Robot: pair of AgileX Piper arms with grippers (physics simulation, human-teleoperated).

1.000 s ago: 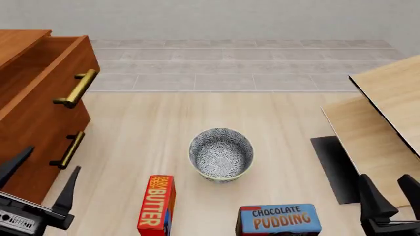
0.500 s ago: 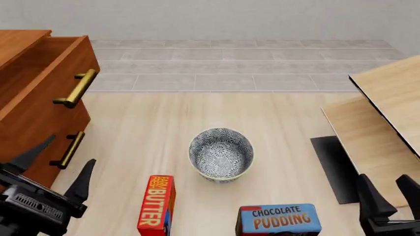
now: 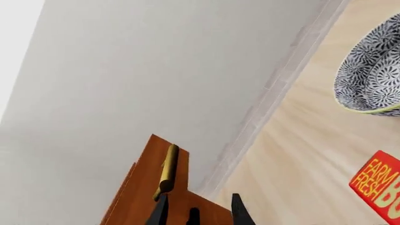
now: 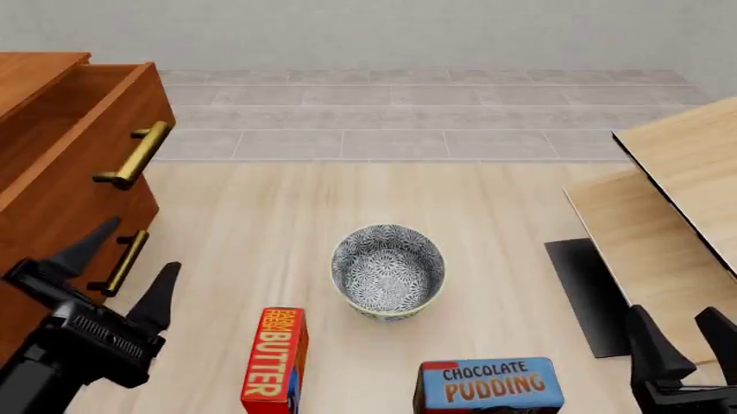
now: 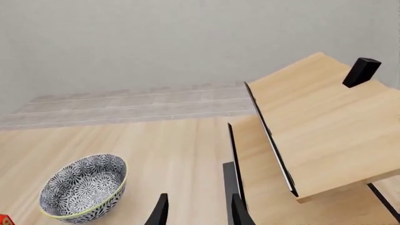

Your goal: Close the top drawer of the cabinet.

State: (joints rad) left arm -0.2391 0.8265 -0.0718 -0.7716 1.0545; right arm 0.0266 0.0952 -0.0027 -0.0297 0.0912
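Note:
The cabinet [image 4: 52, 224] stands at the left of the table. Its top drawer [image 4: 98, 164] is pulled out, with the brass bar handle [image 4: 136, 155] facing the table's middle. My left gripper [image 4: 141, 248] is open and empty, low in front of the second drawer's handle [image 4: 121, 263] and below the top drawer's handle, touching nothing. In the left wrist view my open gripper [image 3: 198, 208] points at a reddish-brown drawer front [image 3: 140, 197] with a brass handle [image 3: 167, 171]. My right gripper [image 4: 679, 323] is open and empty at the near right, far from the cabinet.
A patterned bowl [image 4: 388, 269] sits mid-table. A butter box [image 4: 274, 358] and a chocolate pudding box [image 4: 489, 385] stand near the front edge. A pale wooden slanted stand [image 4: 679, 190] and a black mat [image 4: 588, 293] are at the right.
My left gripper has risen and moved forward toward the cabinet front. The right gripper and the drawer have not moved.

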